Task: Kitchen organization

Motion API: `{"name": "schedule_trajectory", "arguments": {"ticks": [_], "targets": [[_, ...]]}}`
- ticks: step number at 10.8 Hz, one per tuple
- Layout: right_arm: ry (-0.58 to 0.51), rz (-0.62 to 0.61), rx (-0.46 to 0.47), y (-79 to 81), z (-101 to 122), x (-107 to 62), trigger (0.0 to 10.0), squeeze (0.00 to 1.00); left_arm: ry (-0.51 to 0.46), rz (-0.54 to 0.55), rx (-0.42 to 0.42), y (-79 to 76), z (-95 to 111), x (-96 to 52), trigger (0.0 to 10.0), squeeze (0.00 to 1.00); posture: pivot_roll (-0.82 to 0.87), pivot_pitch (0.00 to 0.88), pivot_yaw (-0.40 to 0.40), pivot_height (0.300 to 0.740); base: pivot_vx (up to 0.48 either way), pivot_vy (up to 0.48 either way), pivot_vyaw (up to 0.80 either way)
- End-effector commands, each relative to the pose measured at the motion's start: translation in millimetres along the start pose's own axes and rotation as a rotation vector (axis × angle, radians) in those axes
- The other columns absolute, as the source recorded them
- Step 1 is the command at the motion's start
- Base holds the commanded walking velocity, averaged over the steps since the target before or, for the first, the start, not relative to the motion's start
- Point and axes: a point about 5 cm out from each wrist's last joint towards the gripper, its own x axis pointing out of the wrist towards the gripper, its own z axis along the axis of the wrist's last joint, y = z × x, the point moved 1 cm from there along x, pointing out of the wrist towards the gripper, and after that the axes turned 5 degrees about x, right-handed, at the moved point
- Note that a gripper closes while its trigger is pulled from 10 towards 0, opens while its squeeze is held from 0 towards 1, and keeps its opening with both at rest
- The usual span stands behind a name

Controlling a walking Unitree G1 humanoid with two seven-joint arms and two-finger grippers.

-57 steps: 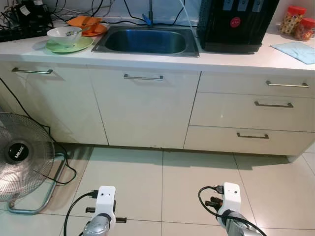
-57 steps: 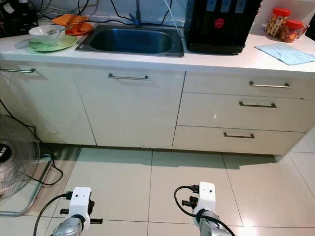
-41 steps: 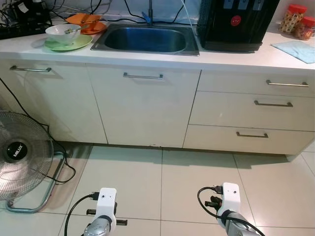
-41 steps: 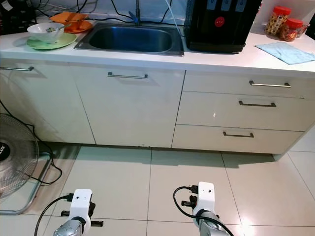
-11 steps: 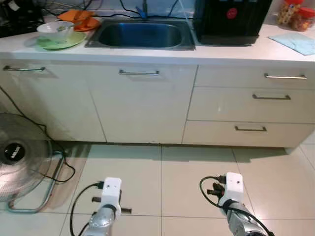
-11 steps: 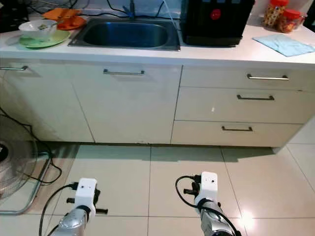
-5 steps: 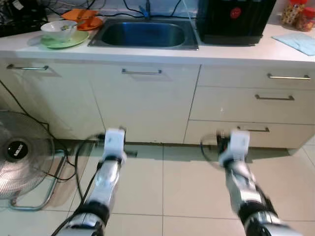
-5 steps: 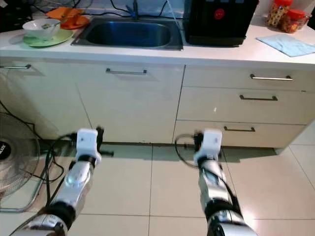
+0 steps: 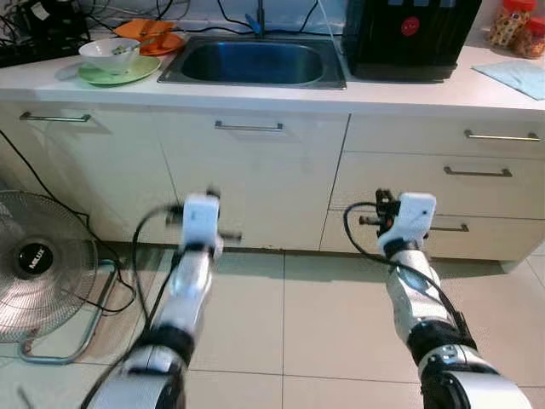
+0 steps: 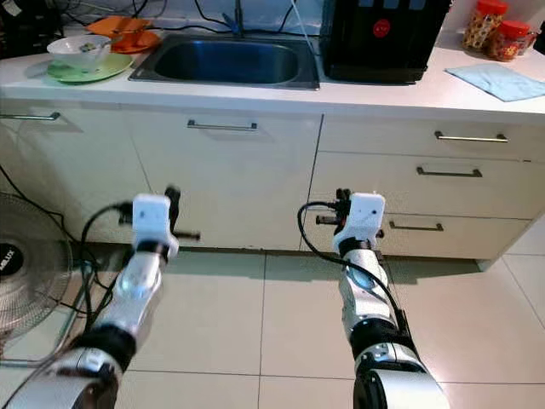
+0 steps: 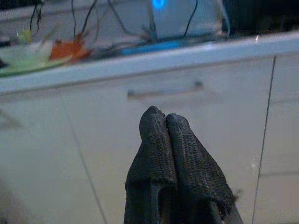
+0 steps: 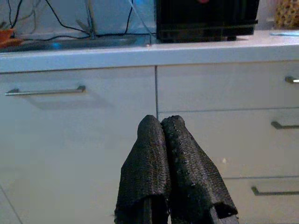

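Dishes sit at the surface's (image 9: 409,95) far left end: a white bowl (image 9: 110,53) on a green plate (image 9: 119,73), beside the sink (image 9: 252,63). My left gripper (image 11: 163,122) and right gripper (image 12: 161,125) are raised before the cabinet fronts, fingers pressed together, holding nothing.

Only readable thing is the brand badge on the floor fan's hub (image 9: 35,257), looks like "MILUX", letters too small to be sure.
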Motion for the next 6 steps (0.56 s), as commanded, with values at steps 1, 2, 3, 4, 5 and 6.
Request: {"name": "schedule_trajectory", "arguments": {"ticks": [1,2,3,4,5,6], "targets": [[-0.042,0.011,-0.018,3.1,11,6.0,10.0,0.0,-0.021,0.028,-0.005,-0.6,7,3.7,10.0,0.0,-0.01,0.0,0.005,0.74,0.0,0.0,0.0],[-0.042,-0.005,0.001,3.1,12,6.7,10.0,0.0,0.0,0.039,-0.024,-1.4,4,2.9,10.0,0.0,-0.01,0.0,0.008,0.74,0.0,0.0,0.0],[-0.061,-0.002,0.008,4.6,14,6.3,10.0,0.0,-0.008,0.043,-0.02,-1.4,4,1.2,10.0,0.0,0.0,0.0,0.013,0.74,0.0,0.0,0.0],[-0.1,0.015,0.032,8.3,21,6.6,10.0,0.0,-0.039,0.027,-0.02,-2.3,9,0.7,10.0,0.0,0.0,0.0,0.013,0.74,0.0,0.0,0.0],[-0.15,0.036,0.044,13.9,30,7.5,10.0,0.0,-0.093,0.031,-0.029,-0.5,18,2.3,10.0,0.0,0.01,0.0,0.011,0.74,0.0,0.0,0.0],[-0.192,0.051,0.035,19.2,39,8.6,10.0,0.0,-0.148,0.037,-0.011,1.4,29,4.9,10.0,0.0,0.02,0.0,0.007,0.74,0.0,0.0,0.0]]}}
